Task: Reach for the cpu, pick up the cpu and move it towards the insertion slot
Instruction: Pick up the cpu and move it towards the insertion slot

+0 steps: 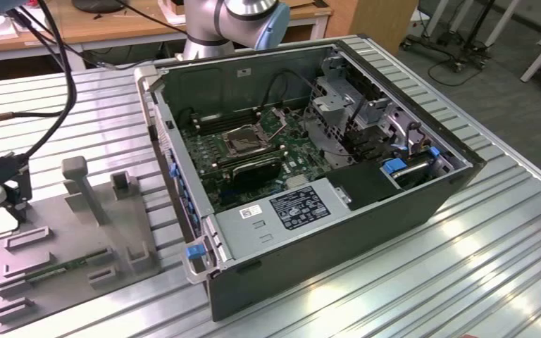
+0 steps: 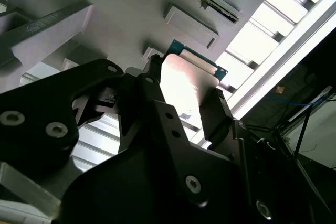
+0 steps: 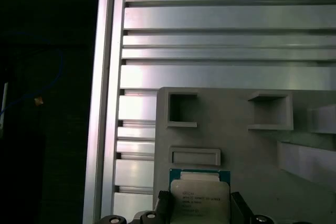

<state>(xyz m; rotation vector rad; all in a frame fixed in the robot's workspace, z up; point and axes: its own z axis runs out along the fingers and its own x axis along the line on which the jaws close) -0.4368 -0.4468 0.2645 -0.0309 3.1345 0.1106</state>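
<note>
Tool (image 2: 186, 85) clasping cpu (image 3: 198, 196), lid print unreadable

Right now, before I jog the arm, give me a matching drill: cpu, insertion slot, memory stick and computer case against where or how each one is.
Things
1. the cpu
2. the insertion slot
3. the memory stick
4. the computer case

Places or states
A. stands on edge in a holder on the grey tray, away from the arm's tool
B. rests on the slatted table with its side open
C. on the board inside the case
D. between the fingers of the gripper, over the tray

Pairs: 1-D, 2-C, 3-A, 4-B
</note>
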